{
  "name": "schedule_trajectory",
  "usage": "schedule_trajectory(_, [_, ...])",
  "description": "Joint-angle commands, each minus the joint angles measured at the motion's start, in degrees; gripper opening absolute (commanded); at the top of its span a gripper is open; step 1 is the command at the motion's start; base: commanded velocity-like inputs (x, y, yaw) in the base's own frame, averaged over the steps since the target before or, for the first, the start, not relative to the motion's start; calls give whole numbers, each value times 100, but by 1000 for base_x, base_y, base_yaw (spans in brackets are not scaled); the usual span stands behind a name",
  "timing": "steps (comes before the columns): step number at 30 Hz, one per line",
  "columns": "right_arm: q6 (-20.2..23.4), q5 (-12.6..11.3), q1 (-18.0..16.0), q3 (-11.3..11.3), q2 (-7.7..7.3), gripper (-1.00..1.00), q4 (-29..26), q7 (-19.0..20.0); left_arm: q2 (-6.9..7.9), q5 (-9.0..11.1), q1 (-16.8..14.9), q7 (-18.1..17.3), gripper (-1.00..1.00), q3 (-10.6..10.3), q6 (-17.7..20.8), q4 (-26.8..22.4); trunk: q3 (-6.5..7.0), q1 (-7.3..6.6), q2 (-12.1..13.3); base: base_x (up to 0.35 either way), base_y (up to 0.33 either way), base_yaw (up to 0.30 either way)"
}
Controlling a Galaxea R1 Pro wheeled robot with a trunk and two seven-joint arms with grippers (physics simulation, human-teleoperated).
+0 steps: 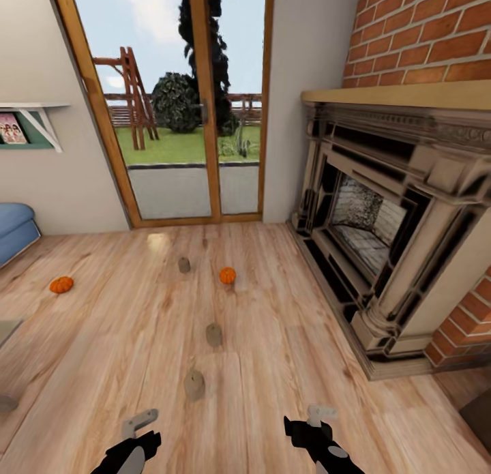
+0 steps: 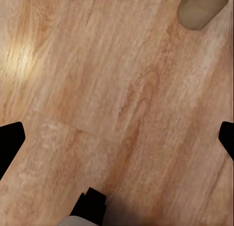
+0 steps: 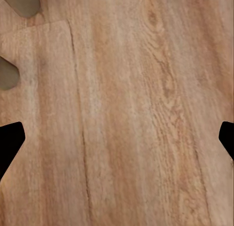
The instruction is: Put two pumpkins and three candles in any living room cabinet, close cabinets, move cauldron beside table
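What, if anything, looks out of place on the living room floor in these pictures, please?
Two pumpkins, one near the blue sofa and one nearer the fireplace, and three candles lie scattered on the wooden floor. All sit apart, loose in the walkway rather than stored. Nothing looks spilled or damaged.

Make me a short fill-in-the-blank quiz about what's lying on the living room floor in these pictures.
1. The number of candles standing on the wood floor is ____.
2. The number of orange pumpkins on the floor is ____.
3. The brick wall at the right holds an ornate ____.
4. The left gripper and right gripper both hover over bare floor, holding ____.

Missing words: three; two; fireplace; nothing
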Motion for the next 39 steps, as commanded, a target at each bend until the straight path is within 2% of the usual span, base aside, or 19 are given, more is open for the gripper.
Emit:
schedule_trajectory(1, [-22, -51, -5, 49, -3, 100, 3, -36, 8, 38, -2, 49, 100, -30, 14, -11, -5, 3, -2, 330, -101, 0])
schedule_trajectory(11, [-15, -51, -5, 49, -2, 100, 3, -36, 8, 32, -2, 49, 100, -32, 13, -11, -5, 3, -2, 329, -96, 0])
schedule_trajectory(25, [-11, -51, -5, 49, -2, 100, 2, -36, 8, 12, 0, 49, 100, -47, 13, -11, -5, 3, -2, 325, -7, 0])
schedule_trajectory(39, [-11, -51, -5, 49, -2, 100, 3, -34, 8, 25, 3, 41, 100, -51, 21, -13, -5, 3, -2, 132, 0, 0])
